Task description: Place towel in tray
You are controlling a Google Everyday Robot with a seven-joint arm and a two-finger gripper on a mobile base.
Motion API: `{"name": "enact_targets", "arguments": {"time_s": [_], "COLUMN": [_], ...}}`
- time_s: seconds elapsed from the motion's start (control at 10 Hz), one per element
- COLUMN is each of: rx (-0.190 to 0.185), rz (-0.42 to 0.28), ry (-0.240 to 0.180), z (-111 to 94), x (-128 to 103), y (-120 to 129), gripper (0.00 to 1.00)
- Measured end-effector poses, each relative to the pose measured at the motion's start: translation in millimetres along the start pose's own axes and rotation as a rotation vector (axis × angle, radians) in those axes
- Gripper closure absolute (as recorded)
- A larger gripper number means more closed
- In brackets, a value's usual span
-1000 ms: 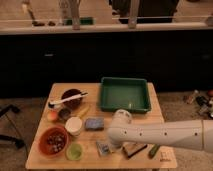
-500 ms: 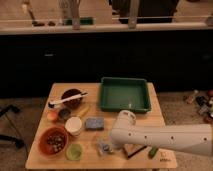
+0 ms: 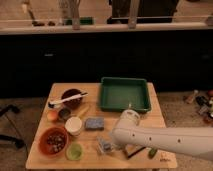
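At the near edge of the wooden surface [image 3: 93, 104], the gripper [image 3: 109, 146] is moving up over the crumpled towel [image 3: 102, 145]; I cannot tell whether it is gripping the cloth. The towel is lying just in front of the blue sponge [image 3: 94, 123], well apart from the green tray [image 3: 122, 94] at the far side.

1 camera view, set high on the near side of the wooden table [image 3: 156, 118], tilted down and facing forward across it toward the dark cabinets [image 3: 100, 55] behind. It stands far enough back that the whole tabletop fits in the lower half of the frame, with the green tray [image 3: 125, 109] at the far edge. The white arm [image 3: 165, 139] crosses the lower right, very near the lens, and the gripper [image 3: 107, 146] sits low in the frame, near the table's front edge
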Motion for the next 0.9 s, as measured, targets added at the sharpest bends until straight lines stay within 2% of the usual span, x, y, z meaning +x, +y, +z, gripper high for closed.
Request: {"name": "enact_targets", "arguments": {"time_s": [0.1,0.2,0.4,0.5,0.7,0.9], "rx": [0.005,0.017,0.048,0.053,0.063,0.084], "rz": [-0.002,-0.006,-0.004,-0.006,0.003,0.0], "ry": [-0.003,-0.008,-0.002,0.0,0.008,0.003], "z": [-5,-7,-14,-20,-40,-41], "x": [-2,-2,5,7,17,12], "y": [-1,-2,-1,-3,-4,-9], "gripper": [0.82,0.83,0.97,0.99,0.99,0.93]}}
